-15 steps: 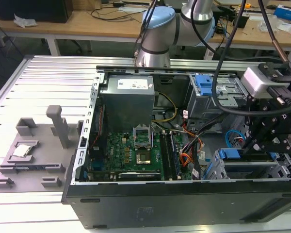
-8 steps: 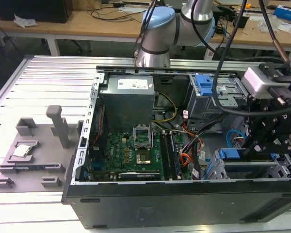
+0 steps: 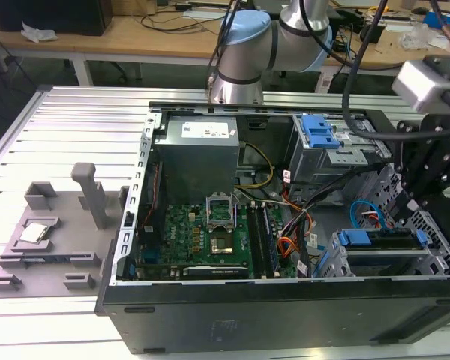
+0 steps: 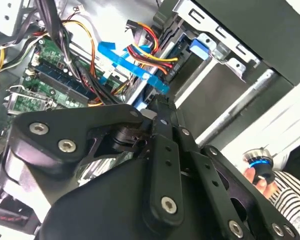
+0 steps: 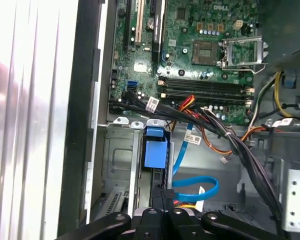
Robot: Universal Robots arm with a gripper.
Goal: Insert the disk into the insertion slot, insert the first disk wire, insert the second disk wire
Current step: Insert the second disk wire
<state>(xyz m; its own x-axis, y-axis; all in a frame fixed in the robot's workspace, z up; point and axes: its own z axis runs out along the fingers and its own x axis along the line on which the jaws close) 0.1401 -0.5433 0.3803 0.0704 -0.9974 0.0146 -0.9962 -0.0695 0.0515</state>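
Note:
The disk [image 3: 379, 241], in its bright blue carrier, lies inside the insertion slot [image 3: 394, 264] of the perforated metal cage, at the case's front corner on the exterior view's right. The carrier's blue tab [image 5: 155, 148] shows in the first wrist view. My gripper [image 3: 406, 212] hangs just over the disk's rear edge. Its fingers [image 5: 151, 216] are closed together near the flat blue disk wire [image 5: 196, 187]. In the second wrist view the gripper [image 4: 158, 106] sits beside that blue wire [image 4: 121, 61] and the red-and-yellow disk wire [image 4: 149, 54].
The open case holds a motherboard [image 3: 210, 234], a power supply [image 3: 201, 148] and a taller grey cage with a blue clip [image 3: 319, 135]. Thick black cables [image 5: 250, 165] cross beside the cage. A grey fixture tray [image 3: 45, 240] lies outside. A hand with a knob [image 4: 259, 167] is close by.

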